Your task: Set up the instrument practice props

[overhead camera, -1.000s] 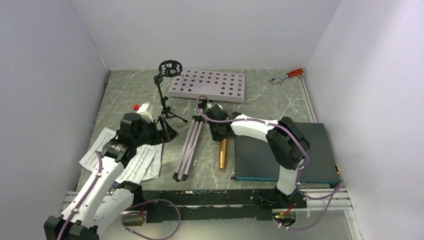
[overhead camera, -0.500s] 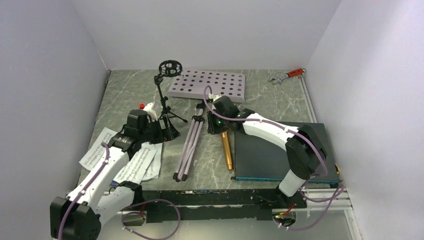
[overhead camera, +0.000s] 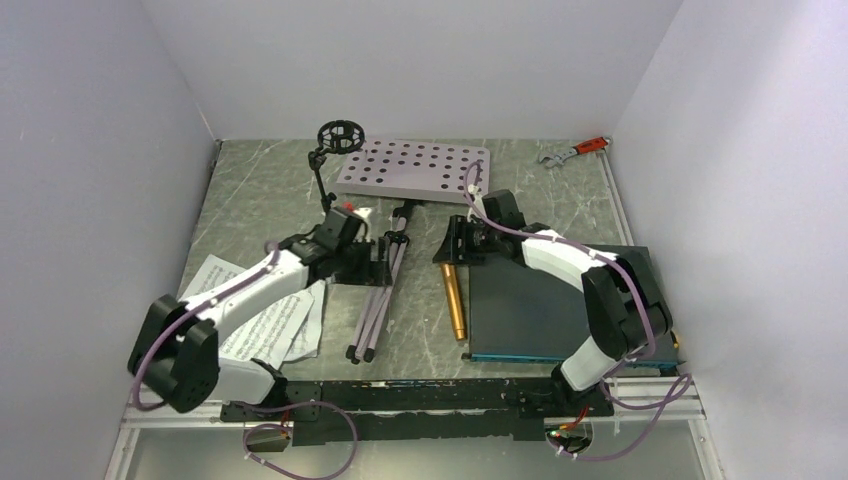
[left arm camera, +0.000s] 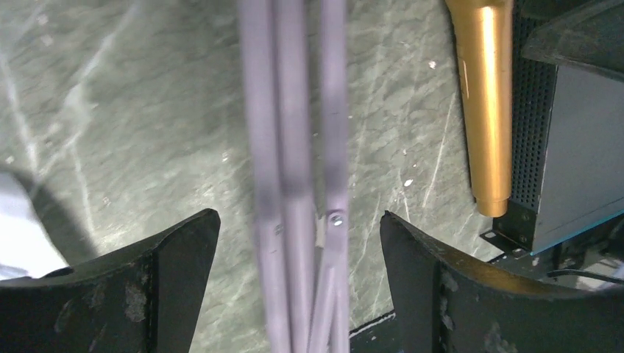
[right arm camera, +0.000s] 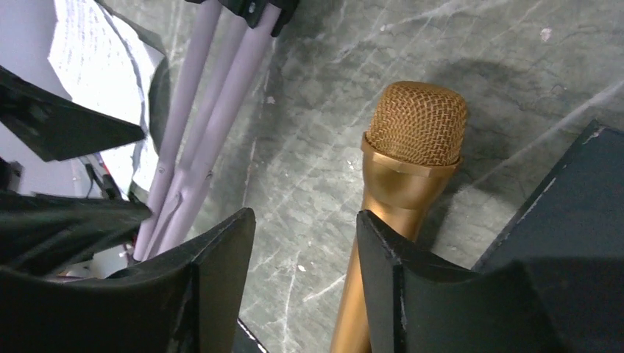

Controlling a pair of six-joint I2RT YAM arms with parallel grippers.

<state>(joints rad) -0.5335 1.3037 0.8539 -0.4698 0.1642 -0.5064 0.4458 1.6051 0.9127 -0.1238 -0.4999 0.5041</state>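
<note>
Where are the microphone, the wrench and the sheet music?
microphone (overhead camera: pixel 455 305): top view, on its gold handle.
wrench (overhead camera: pixel 574 151): top view, middle of its shaft.
sheet music (overhead camera: pixel 203 283): top view, bare part of the left page.

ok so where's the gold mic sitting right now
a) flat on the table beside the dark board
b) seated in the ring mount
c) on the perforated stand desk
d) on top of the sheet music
a: the gold microphone lies flat on the table along the left edge of the dark board, while the ring mount stands at the back without it.
</note>
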